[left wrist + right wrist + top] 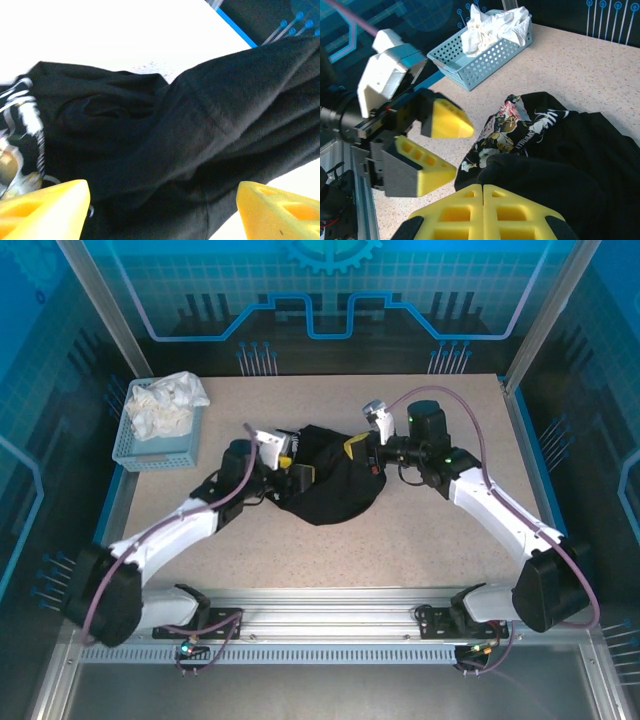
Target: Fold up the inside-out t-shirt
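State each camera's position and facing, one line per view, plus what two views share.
Top external: above and behind the arms, looking down at the table; both arms, left hand, right hand.
Left wrist: low, facing the t-shirt close up; own yellow fingers apart.
Right wrist: looking down toward the table's left side; own shut hand gripping the t-shirt.
Shared: right wrist and top external both show the open left hand and blue basket.
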Available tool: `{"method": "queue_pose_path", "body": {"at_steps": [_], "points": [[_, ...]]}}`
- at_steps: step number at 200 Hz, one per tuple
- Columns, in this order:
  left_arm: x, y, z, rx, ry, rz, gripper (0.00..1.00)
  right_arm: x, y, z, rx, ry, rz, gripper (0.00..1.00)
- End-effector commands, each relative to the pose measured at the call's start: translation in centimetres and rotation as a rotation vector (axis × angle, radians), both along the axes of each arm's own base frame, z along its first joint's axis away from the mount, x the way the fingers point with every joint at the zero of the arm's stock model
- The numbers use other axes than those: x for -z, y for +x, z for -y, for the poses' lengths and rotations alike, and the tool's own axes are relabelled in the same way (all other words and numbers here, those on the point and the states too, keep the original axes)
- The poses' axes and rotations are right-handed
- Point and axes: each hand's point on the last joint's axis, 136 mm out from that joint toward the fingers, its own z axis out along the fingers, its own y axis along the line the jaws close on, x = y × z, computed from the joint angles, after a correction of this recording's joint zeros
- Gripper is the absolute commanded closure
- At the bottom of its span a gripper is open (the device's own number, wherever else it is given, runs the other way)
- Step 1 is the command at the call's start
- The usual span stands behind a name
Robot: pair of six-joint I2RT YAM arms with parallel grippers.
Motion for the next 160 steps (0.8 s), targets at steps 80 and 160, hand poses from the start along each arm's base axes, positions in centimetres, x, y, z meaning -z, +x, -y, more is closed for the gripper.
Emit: {"method": "queue_pose_path", "body": {"at_steps": [80,160], "points": [[0.0,2.9,6.8,0.333,-0.027,-0.045,0.86,-0.9,0.4,2.4,0.048,-0.035,0.024,1.0],[-22.6,-3.3,2.5,0.198,-0.289,0.306,1.0,-10.3,7.1,4.5,0.296,-0.111,0.216,1.0]]}}
